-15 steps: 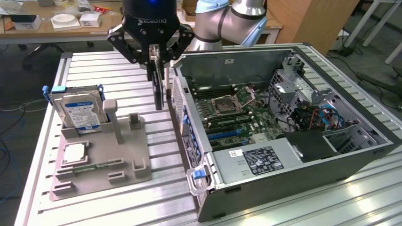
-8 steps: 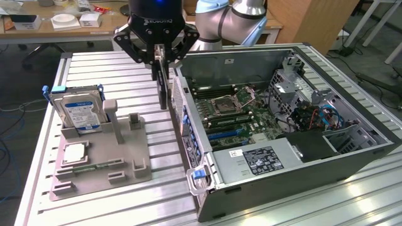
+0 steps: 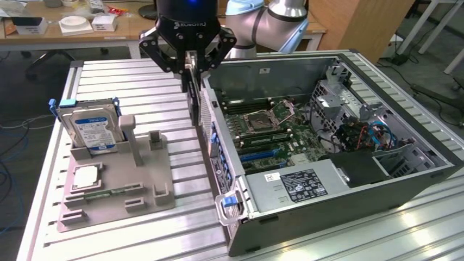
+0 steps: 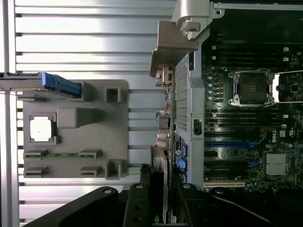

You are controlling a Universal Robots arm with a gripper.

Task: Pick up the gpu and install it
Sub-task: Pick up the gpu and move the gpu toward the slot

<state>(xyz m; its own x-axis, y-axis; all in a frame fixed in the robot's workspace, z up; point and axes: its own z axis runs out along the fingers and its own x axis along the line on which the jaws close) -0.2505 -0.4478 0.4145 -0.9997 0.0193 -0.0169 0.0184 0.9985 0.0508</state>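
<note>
Black end effector [image 3: 190, 64] gripped thin flat black gpu card [image 3: 193, 100] closed-jawed, edge-down, probably for slotting; card hung above ribbed aluminium counter [image 3: 123, 76], just beside open grey computer case [image 3: 406, 185].

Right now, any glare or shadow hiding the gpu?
Exterior view: glare on the table slats at the exterior view's right; the gpu in the jaws is a dark strip against the case rear wall. Wrist view: table slats washed bright, case interior dim, motherboard slots visible.
</note>
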